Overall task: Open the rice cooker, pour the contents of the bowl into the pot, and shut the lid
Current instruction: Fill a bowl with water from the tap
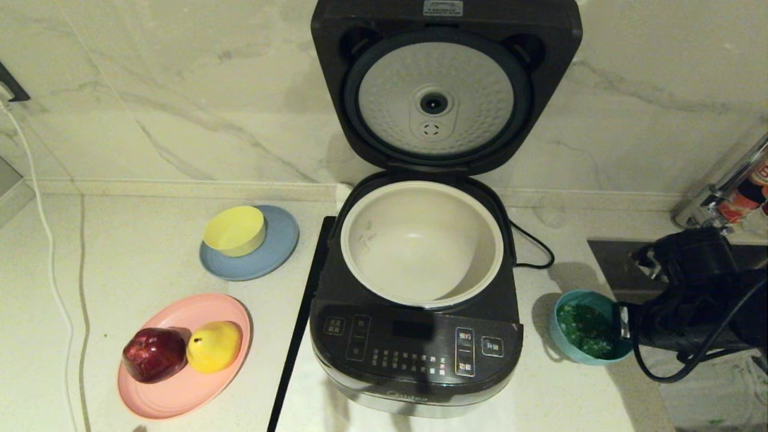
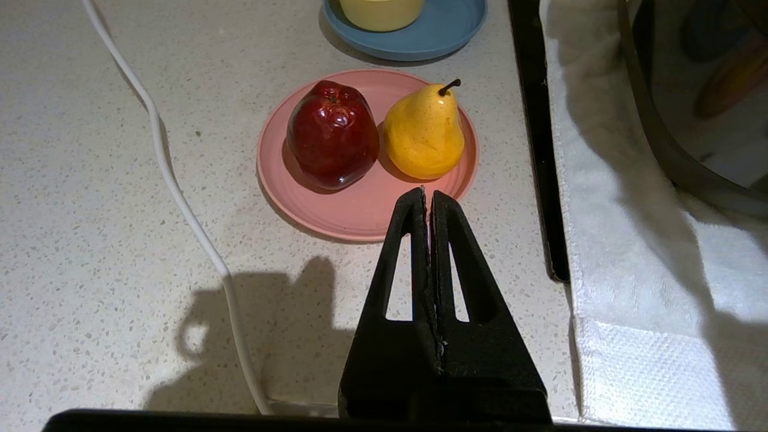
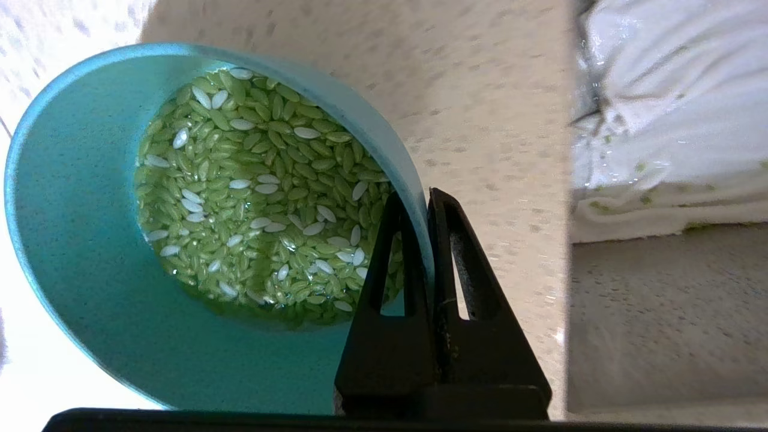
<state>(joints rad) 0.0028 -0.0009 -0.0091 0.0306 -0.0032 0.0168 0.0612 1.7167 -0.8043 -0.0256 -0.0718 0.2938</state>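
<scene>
- Sitting on the desk just right of the rice cooker (image 1: 417,336), the bowl (image 1: 570,348) carries green grains (image 3: 258,198); the lid (image 1: 444,84) stands raised, the pot (image 1: 420,240) bare.
- We judge lifting comes next: keep it level, then tip slowly over the pot.
- Our right gripper (image 3: 419,201) pinches the bowl's rim, fingers (image 3: 447,252) nearly together.
- Our left gripper (image 2: 427,201) hangs closed, empty, near the pink plate (image 2: 354,210).

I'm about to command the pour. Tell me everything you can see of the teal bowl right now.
The bowl is small, round, smooth teal, plastic-looking. It sits on the pale counter right of the rice cooker, apart from it; whether it is lifted is unclear. It holds green grains with some white ones, seemingly wet. The right gripper is shut on its rim, one finger inside, one outside.
</scene>
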